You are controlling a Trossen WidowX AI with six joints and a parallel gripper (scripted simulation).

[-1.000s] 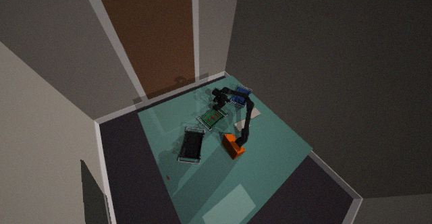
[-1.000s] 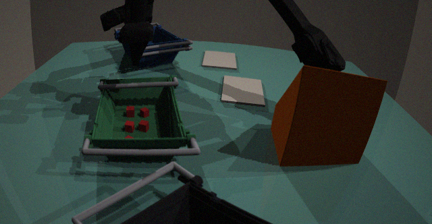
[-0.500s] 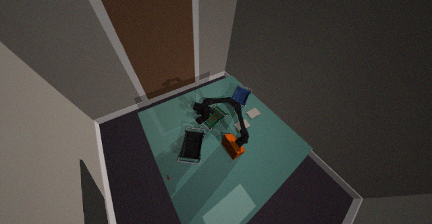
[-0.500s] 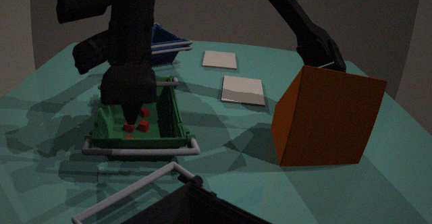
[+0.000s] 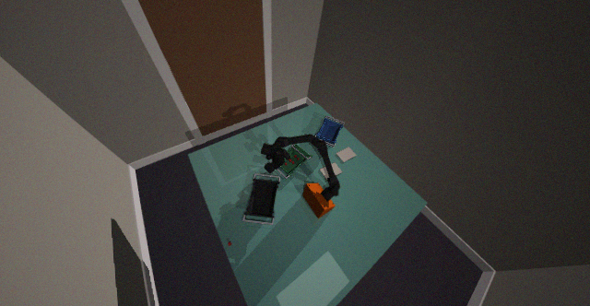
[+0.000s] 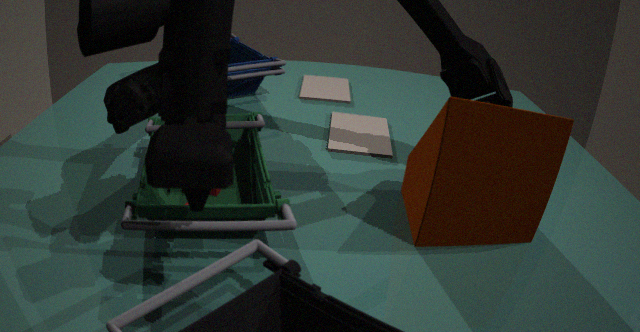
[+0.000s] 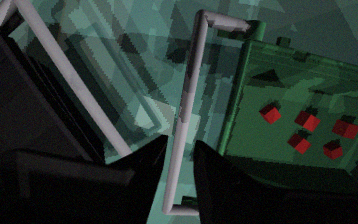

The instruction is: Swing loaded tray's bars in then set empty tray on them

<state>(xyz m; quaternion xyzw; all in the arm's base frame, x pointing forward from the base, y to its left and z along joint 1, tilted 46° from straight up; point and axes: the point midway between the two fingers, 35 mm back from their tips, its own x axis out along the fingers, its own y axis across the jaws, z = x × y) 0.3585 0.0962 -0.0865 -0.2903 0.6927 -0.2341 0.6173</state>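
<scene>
Two bars must lie across the green tray [image 5: 296,166] [image 6: 250,210] [image 7: 234,102] before anything goes on it; it carries the red blocks [image 5: 291,160] [image 6: 215,192] [image 7: 307,121] on the table. From the top view, you get the layout: the empty black tray [image 5: 273,200] [image 6: 328,296] [image 7: 30,105] lies beside it, the blue tray [image 5: 329,131] [image 6: 245,89] beyond its other end. In the exterior view, the far bar [image 5: 302,152] [image 6: 245,124] looks swung in, the near bar [image 5: 282,172] [image 6: 210,225] [image 7: 182,110] out; come at it from outside, low, then sweep up and over without shoving the tray. Only the wrist view shows the claw [image 5: 272,166] [image 6: 197,207] [image 7: 181,144] tips slightly apart, clamped on nothing, with that bar seen through their gap; judge height from the exterior.
</scene>
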